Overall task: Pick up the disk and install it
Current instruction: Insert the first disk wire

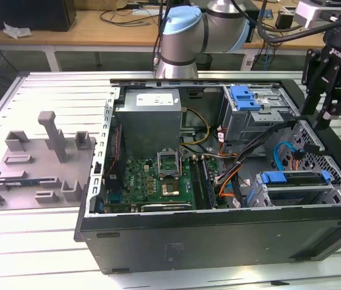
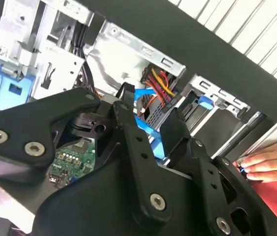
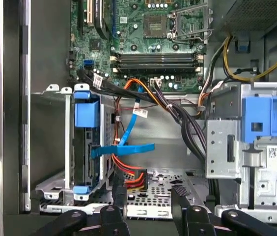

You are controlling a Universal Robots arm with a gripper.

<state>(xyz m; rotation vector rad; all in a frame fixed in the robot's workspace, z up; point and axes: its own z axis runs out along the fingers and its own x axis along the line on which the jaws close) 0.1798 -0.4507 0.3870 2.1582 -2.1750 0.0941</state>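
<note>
- Step in hand, as I judge it: the placing looks done. My tool [image 1: 317, 118] hangs above the computer case [image 1: 219, 241], over the edge at the exterior view's right, with nothing in it.
- In the first wrist view the fingers [image 3: 119, 196] stand apart with only air and the case floor between them, so I call the tool open and empty.
- The disk [image 1: 294, 179] seems to sit inside the case, in the drive bay [image 3: 87, 147] near the front corner at the exterior view's right. I go by the blue frame along its top and the silver metal under it. I can't see the label from here, so I can't be sure it is fully seated.
- The grey fixture [image 1: 37, 163] on the tabletop [image 1: 37, 254], well apart from the case, carries no silver drive.
- Any further move calls for care: a flat blue cable [image 3: 128, 142] and a bundle of orange and black wires run just beside the bay, and a person's hand [image 2: 261, 164] rests at the case's outer edge near the tool.
</note>
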